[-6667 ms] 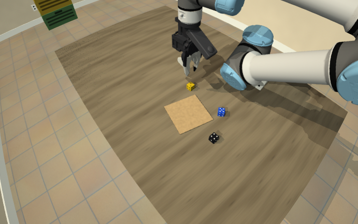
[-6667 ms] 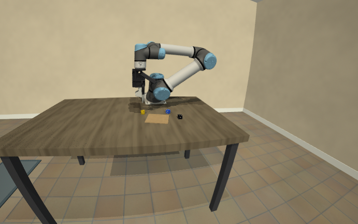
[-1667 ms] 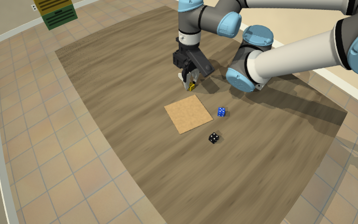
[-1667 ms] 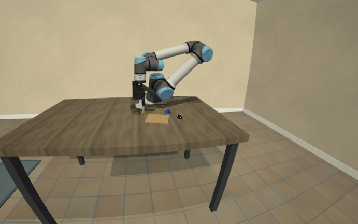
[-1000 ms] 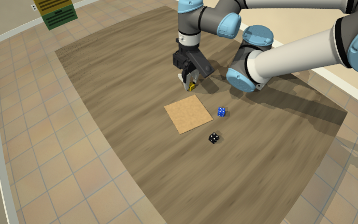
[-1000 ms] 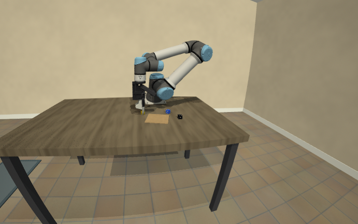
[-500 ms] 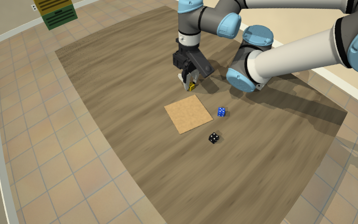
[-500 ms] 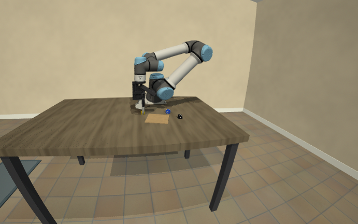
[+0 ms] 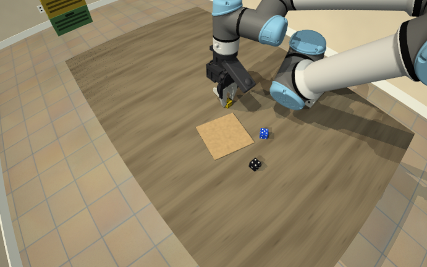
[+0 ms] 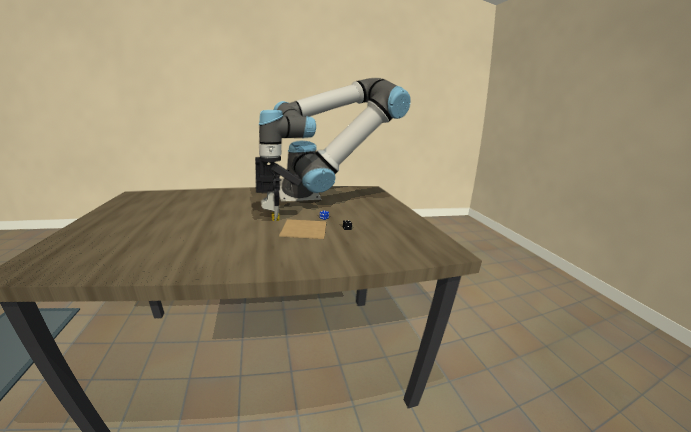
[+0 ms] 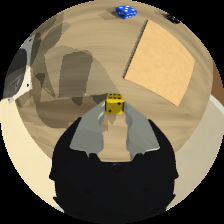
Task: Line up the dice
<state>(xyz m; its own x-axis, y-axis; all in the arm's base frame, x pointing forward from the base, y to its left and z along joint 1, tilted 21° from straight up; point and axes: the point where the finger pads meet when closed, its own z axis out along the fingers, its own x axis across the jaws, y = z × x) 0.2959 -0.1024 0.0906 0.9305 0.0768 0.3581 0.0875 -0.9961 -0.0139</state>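
My gripper (image 9: 228,103) (image 10: 275,216) (image 11: 114,101) is shut on the yellow die (image 9: 228,104) (image 11: 115,103), down at the table just beyond the mat's far corner. The tan square mat (image 9: 224,135) (image 10: 303,229) (image 11: 162,62) lies flat with nothing on it. The blue die (image 9: 264,133) (image 10: 324,214) (image 11: 125,11) sits on the wood just off the mat's right edge. The black die (image 9: 254,164) (image 10: 347,225) (image 11: 173,18) sits on the wood off the mat's near right corner.
The wooden table (image 9: 161,99) (image 10: 175,252) bears everything. The arm's elbow and base (image 9: 294,83) (image 10: 307,177) stand to the right of the gripper. A green and yellow crate (image 9: 67,15) stands on the floor far off.
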